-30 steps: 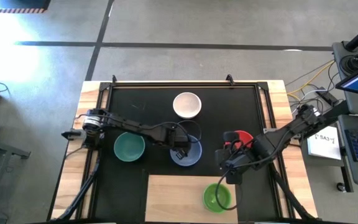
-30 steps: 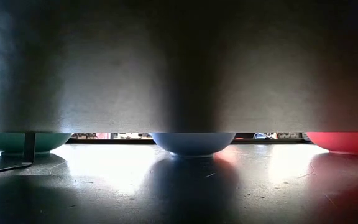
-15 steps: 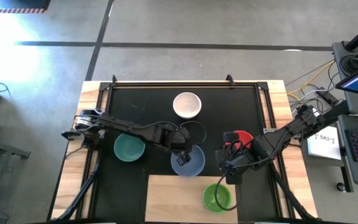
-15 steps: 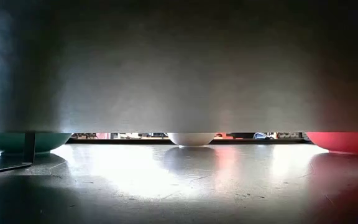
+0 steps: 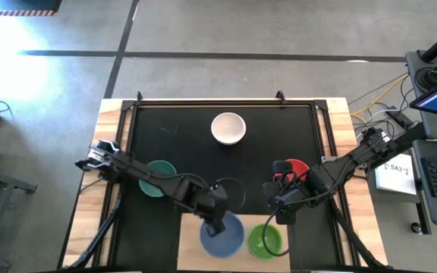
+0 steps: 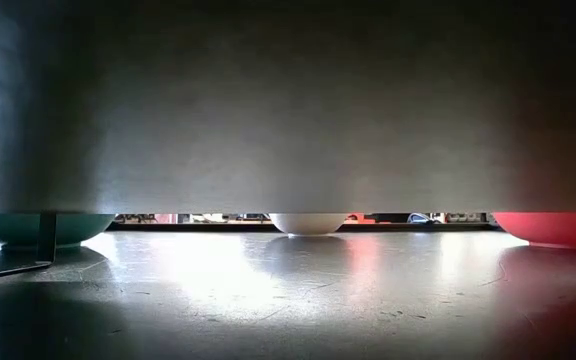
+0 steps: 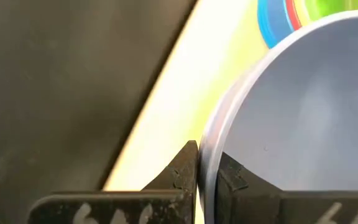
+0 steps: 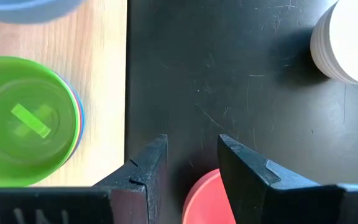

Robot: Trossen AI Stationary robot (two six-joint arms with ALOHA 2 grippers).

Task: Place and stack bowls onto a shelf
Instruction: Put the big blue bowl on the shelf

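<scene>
left fingers (image 7: 207,177) pinching pale blue bowl (image 5: 221,234), seemingly over shelf (image 5: 196,235)

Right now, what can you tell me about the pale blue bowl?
The pale blue bowl is round, smooth and plain, plastic by its look, with a thin rim and an empty inside. The left gripper is shut on its rim, one finger inside and one outside. It sits over the pale wooden shelf, beside the green bowl. Whether it rests on the shelf or hangs just above it cannot be told.
</scene>
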